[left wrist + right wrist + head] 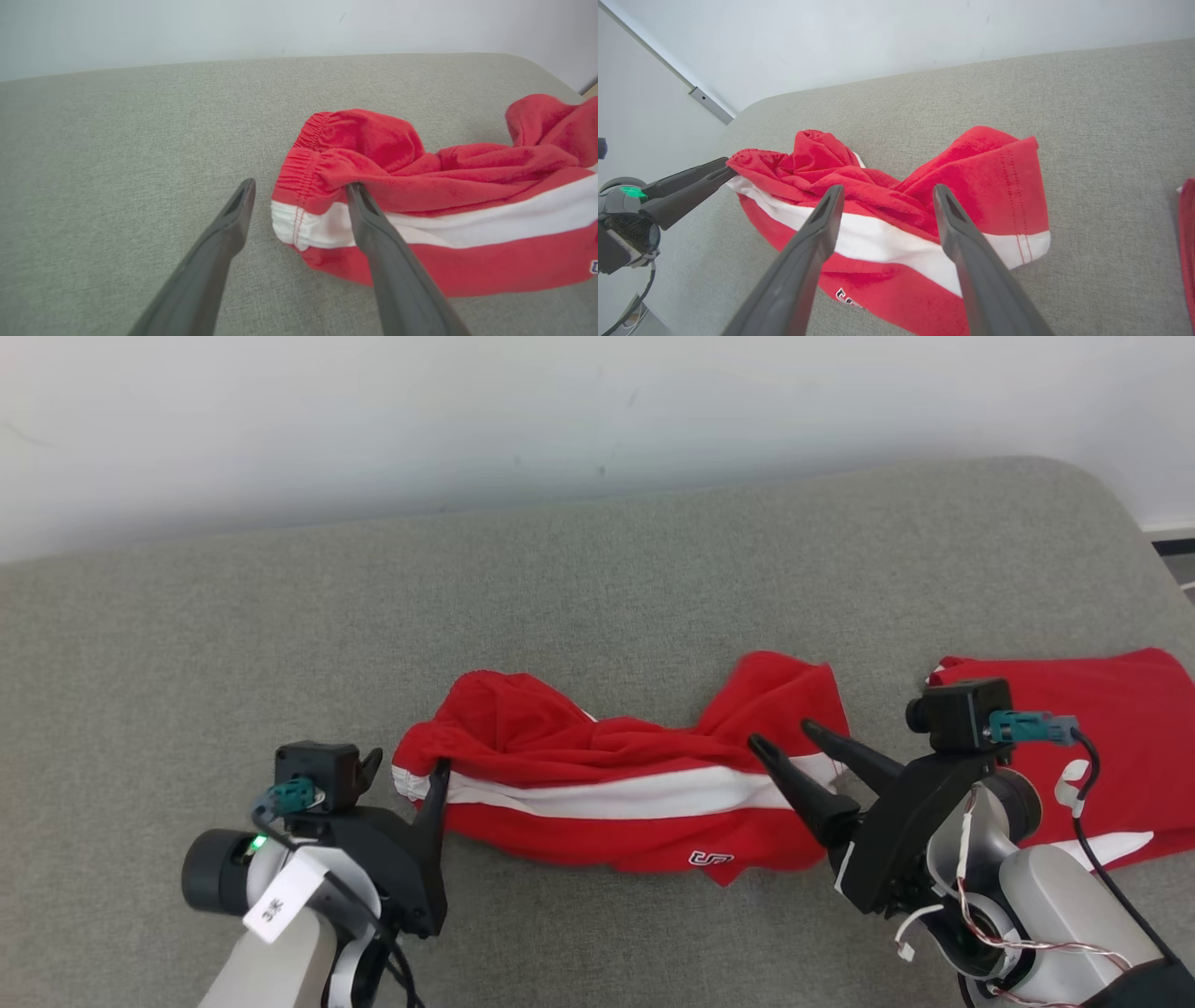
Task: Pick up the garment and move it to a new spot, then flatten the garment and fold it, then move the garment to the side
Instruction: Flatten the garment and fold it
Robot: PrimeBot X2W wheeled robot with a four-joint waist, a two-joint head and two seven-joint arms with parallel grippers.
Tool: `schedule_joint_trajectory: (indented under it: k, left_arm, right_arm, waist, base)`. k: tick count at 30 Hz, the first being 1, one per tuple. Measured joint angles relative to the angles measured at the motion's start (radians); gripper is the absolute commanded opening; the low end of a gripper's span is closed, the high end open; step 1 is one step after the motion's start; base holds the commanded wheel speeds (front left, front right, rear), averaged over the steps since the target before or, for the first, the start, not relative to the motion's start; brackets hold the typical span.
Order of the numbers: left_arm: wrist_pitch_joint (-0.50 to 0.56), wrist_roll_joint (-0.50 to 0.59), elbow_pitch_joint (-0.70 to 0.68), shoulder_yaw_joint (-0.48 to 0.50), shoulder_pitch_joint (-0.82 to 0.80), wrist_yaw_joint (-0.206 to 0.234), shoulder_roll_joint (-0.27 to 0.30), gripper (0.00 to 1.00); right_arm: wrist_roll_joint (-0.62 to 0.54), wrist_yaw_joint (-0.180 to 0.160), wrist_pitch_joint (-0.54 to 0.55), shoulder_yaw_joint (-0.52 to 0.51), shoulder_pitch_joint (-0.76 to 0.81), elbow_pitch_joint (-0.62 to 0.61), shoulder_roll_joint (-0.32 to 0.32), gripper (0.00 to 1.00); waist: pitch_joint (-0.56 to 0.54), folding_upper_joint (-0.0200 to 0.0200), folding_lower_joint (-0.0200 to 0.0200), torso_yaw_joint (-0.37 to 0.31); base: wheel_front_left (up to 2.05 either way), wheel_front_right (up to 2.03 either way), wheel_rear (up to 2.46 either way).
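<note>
Shorts [616,784] lie crumpled lengthwise on the grey cushion [560,597] — red, with a white stripe and a small white logo too small to read. The left gripper [408,767] sits at the elastic waistband end and the right gripper [781,735] at the leg hem, both with fingers spread, clamping nothing. The right arm partly hides a second red cloth [1111,737].

From the left wrist, one finger lies on the stripe, its tip under a red fold — the logo is cut off at the edge.

From the right wrist, the logo shows beside a finger.
</note>
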Motion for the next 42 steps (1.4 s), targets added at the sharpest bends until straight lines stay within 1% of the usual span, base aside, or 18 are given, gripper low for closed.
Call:
schedule_joint_trajectory:
  k: [2,4,12,15,18,19,27,32,40,42]
  left_arm:
    - [0.013,0.005,0.013,-0.007,-0.017,0.0,-0.01,1.0]
    - [0.014,0.01,0.021,-0.002,-0.033,0.009,-0.017,1.0]
    - [-0.025,0.008,0.037,0.077,-0.041,0.027,-0.009,1.0]
    - [-0.04,0.006,0.042,0.092,0.02,0.034,0.001,1.0]
    - [-0.053,0.006,0.035,0.1,0.096,0.034,0.007,1.0]
    - [-0.062,0.006,0.025,0.1,0.117,0.034,0.009,1.0]
    - [-0.15,0.027,-0.083,0.102,0.253,0.035,0.044,1.0]
    - [-0.189,0.021,-0.132,0.091,0.321,0.02,0.06,1.0]
    - [-0.248,-0.024,-0.186,0.158,0.432,0.027,0.065,1.0]
    - [-0.263,-0.033,-0.199,0.183,0.468,0.034,0.057,1.0]
  right_arm:
    - [-0.004,-0.015,-0.001,-0.009,-0.009,0.014,0.003,1.0]
    - [-0.006,-0.016,-0.002,-0.008,-0.012,0.033,0.01,1.0]
    - [-0.055,-0.042,-0.063,-0.018,-0.03,0.087,0.016,1.0]
    - [-0.082,-0.053,-0.095,-0.019,-0.022,0.104,0.013,1.0]
    - [-0.103,-0.075,-0.133,-0.028,0.015,0.104,0.005,1.0]
    - [-0.115,-0.077,-0.144,-0.029,0.032,0.102,0.0,1.0]
    - [-0.193,-0.142,-0.254,-0.045,0.16,0.038,-0.017,1.0]
    - [-0.224,-0.177,-0.321,-0.083,0.245,0.011,-0.026,1.0]
    - [-0.273,-0.191,-0.406,-0.11,0.306,-0.019,0.002,1.0]
    - [-0.279,-0.198,-0.438,-0.142,0.326,-0.023,0.01,1.0]
  waist:
    - [0.014,0.0,0.0,-0.002]
    - [0.024,0.0,0.0,-0.001]
    - [-0.002,0.0001,0.0,0.012]
    - [-0.027,0.0001,0.0,0.016]
    - [-0.059,0.0,-0.0001,0.02]
    - [-0.071,0.0001,-0.0001,0.022]
    - [-0.161,0.0,-0.0003,0.032]
    - [-0.208,0.0,-0.0004,0.036]
    - [-0.244,0.0,-0.0003,0.021]
    - [-0.248,0.0,-0.0003,0.01]
  base:
    - [0.0,0.0,0.0]
    - [0.0,0.0,0.0]
    - [0.0,0.0,0.0]
    - [0.0,0.0,0.0]
    - [0.0,0.0,0.0]
    - [0.0,0.0,0.0]
    - [0.0,0.0,0.0]
    - [0.0,0.0,0.0]
    - [0.0,0.0,0.0]
    - [0.0,0.0,0.0]
